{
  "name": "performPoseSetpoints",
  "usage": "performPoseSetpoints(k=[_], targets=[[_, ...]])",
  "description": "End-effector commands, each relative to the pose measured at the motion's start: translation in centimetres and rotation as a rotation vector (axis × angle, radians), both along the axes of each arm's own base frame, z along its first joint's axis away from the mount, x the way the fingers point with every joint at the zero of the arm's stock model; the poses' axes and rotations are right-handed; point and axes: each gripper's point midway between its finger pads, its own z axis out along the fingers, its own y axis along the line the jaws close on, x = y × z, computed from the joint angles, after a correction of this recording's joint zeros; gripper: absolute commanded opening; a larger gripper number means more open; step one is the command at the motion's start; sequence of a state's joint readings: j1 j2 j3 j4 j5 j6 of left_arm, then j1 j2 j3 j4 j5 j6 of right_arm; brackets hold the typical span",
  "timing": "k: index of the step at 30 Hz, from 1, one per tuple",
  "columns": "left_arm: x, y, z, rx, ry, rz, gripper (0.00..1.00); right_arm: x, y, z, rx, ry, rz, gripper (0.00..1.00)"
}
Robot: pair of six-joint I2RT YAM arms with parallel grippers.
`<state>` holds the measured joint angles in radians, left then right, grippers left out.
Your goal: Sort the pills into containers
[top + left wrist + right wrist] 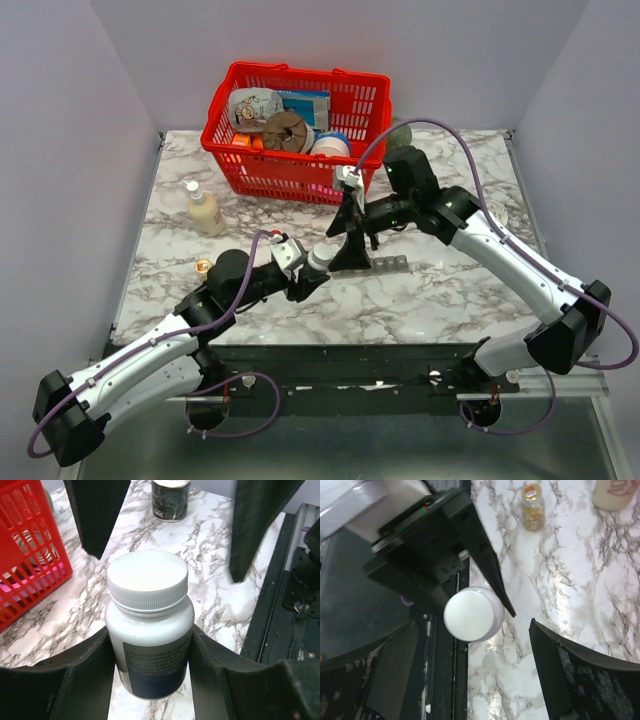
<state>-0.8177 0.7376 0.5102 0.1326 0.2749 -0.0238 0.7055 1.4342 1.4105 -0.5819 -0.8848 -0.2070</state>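
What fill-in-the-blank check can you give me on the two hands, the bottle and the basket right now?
1. The left hand is shut on a pill bottle coloured ___.
2. The right hand hangs open above that bottle's ___.
3. The plastic basket at the back of the table is ___.
Missing words: white; cap; red.

Marble table [430, 300] carries red basket [285, 178]; cream bottle [204, 211]; amber bottle [203, 266]; grey containers [390, 264]; dark can [170, 500].
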Motion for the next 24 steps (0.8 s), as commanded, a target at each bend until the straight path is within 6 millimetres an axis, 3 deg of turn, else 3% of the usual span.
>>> performPoseSetpoints(k=[1,2,4,5,8,11,17,24], targets=[[-1.5,-0.5,1.7,-0.046,0.001,-0.097,0.00,-4.2,-1.9,2.5,0.049,-0.089,0.212,1.00],[-1.7,-0.6,1.8,-0.047,0.005,-0.115,0.00,-4.2,-2.1,2.5,0.071,-0.214,0.282,1.00],[-2.9,-0.9,1.6,-0.041,0.022,-0.192,0.00,-5.8,-3.5,2.4,0.069,-0.286,0.371,1.00],[-3.4,-1.1,1.7,-0.040,0.028,-0.229,0.00,-5.9,-3.8,2.3,0.106,-0.437,0.451,1.00],[-5.8,-1.7,1.6,-0.038,0.065,-0.393,0.00,-7.0,-4.6,1.9,0.147,-0.565,0.576,1.00],[-7.0,-2.0,1.5,-0.030,0.095,-0.482,0.00,-7.1,-4.1,1.4,0.152,-0.559,0.610,1.00],[-7.2,-2.4,1.0,-0.010,0.124,-0.520,0.00,-7.4,-2.8,0.9,0.141,-0.509,0.613,0.97],[-6.9,-2.7,0.9,-0.005,0.126,-0.528,0.00,-7.6,-2.2,-0.5,0.082,-0.454,0.592,0.84]])
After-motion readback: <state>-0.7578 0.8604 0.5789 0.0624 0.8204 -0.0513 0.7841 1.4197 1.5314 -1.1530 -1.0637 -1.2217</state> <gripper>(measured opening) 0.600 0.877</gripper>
